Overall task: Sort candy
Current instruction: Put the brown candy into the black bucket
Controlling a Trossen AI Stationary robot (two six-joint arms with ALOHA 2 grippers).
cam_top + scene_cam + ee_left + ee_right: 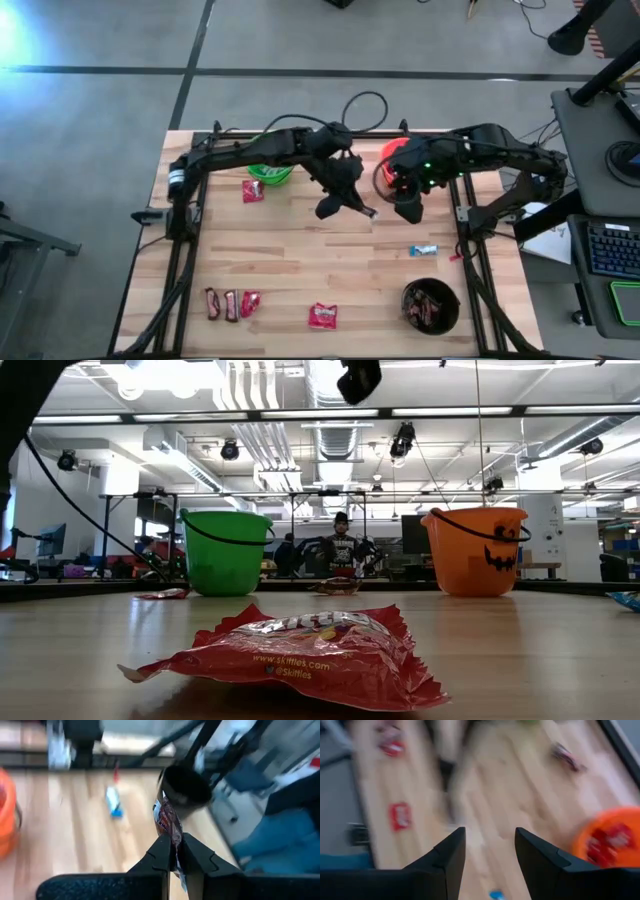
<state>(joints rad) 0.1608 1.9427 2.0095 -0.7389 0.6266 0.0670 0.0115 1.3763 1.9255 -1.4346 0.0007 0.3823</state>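
- The left gripper (352, 203) hung above the middle of the table (300, 255), between the green bucket (270, 173) and the orange bucket (393, 160).
- In the left wrist view its fingers (162, 852) were pinched narrow on a dark brown wrapped candy bar (168, 821), which stood up between them; the same bar (367, 211) showed as a small sliver at the gripper tip from above.
- Beyond that held bar the left wrist view showed the black bucket (186, 790) and a light-blue-and-white bar (113, 801) lying on the wood.
- The right gripper (408, 208) hovered just beside the orange bucket, on its near side, with its fingers (451, 857) partly open and nothing between them.
- From above, the light-blue-and-white bar (423, 250) lay alone on the right part of the table, between the right gripper and the black bucket (431, 306).
- The black bucket sat at the near right corner with dark brown bars inside it.
- The orange bucket held red packets (606, 841), seen in the right wrist view.
- A red packet (254, 191) lay just beside the green bucket.
- Another red Skittles packet (323, 316) lay near the front edge and filled the foreground of the low view (300, 655).
- At the near left, two dark brown bars (221, 304) lay side by side with a small red packet (249, 302) next to them.
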